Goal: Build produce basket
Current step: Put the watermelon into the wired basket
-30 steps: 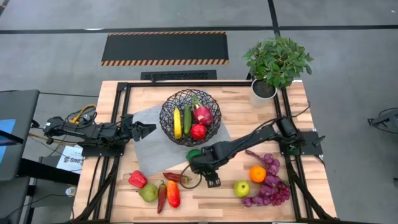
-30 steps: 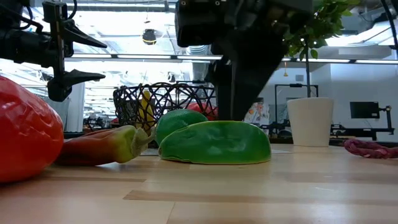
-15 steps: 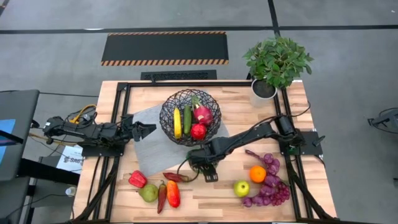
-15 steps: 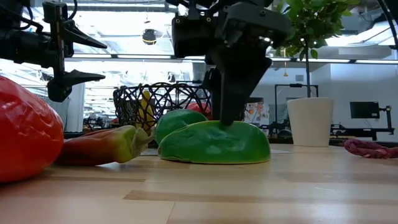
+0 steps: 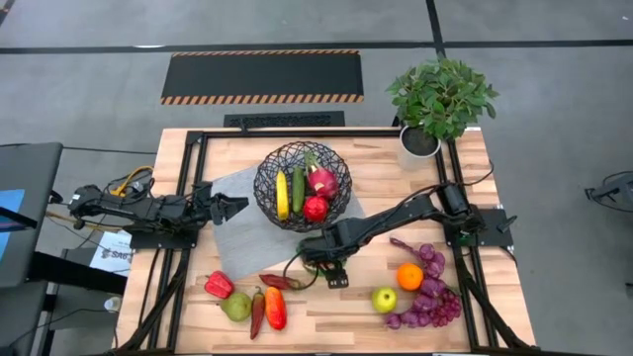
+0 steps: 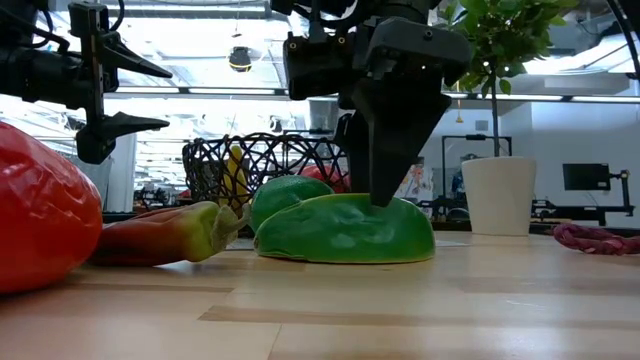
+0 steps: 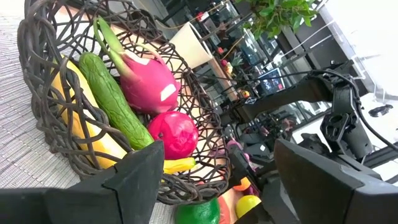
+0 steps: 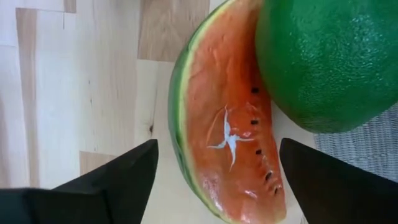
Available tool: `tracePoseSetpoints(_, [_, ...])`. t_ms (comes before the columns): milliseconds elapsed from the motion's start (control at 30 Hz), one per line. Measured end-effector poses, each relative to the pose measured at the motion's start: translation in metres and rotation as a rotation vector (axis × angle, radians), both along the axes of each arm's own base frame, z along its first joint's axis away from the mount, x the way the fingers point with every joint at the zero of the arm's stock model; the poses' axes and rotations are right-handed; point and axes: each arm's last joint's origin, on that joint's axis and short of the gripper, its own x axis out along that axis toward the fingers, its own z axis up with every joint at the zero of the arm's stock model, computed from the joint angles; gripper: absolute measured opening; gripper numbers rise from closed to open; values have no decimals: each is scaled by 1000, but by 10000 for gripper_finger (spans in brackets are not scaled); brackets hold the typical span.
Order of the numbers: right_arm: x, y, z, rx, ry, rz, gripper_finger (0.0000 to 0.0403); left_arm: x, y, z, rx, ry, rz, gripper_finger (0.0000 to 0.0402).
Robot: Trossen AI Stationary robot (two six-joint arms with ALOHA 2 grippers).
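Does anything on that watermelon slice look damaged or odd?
Yes. The watermelon slice has a pale scuff on its red flesh, like scraped paint. It lies on the table against the lime, with the right tool open above it.

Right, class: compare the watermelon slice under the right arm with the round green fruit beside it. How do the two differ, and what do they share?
The watermelon slice is a cut wedge showing red flesh with dark seeds; the round green fruit is whole, with only pebbled green skin showing. In the low view the slice lies long and low, while the green fruit sits behind it, rounder. They touch, and both have green rinds and rest on the table, outside the basket.
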Motion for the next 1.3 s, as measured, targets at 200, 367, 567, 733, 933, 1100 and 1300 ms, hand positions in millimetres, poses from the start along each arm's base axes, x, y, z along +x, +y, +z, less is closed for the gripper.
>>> tracePoseSetpoints(200, [-2, 12, -18, -28, 53, 16, 346, 0, 0, 0, 0, 0, 0, 289])
tracePoseSetpoints(367, [1, 20, -29, -59, 49, -14, 341, 0, 0, 0, 0, 1, 1, 289])
tracePoseSetpoints(567, [1, 23, -31, -71, 43, -69, 318, 1, 0, -1, -9, 9, -9, 289])
tracePoseSetpoints(733, [-4, 33, -28, -103, 38, -70, 253, 1, 0, -1, -16, 7, -9, 289])
tracePoseSetpoints(933, [-13, 44, -10, -77, 18, -29, 187, 1, -1, -1, -19, 7, -19, 289])
tracePoseSetpoints(1100, [-24, 42, 24, -33, -24, -4, 163, 1, -1, -1, -20, 6, -19, 289])
tracePoseSetpoints(1300, [-40, 25, 91, 44, -200, -20, 154, 1, -1, -1, -18, 7, -21, 289])
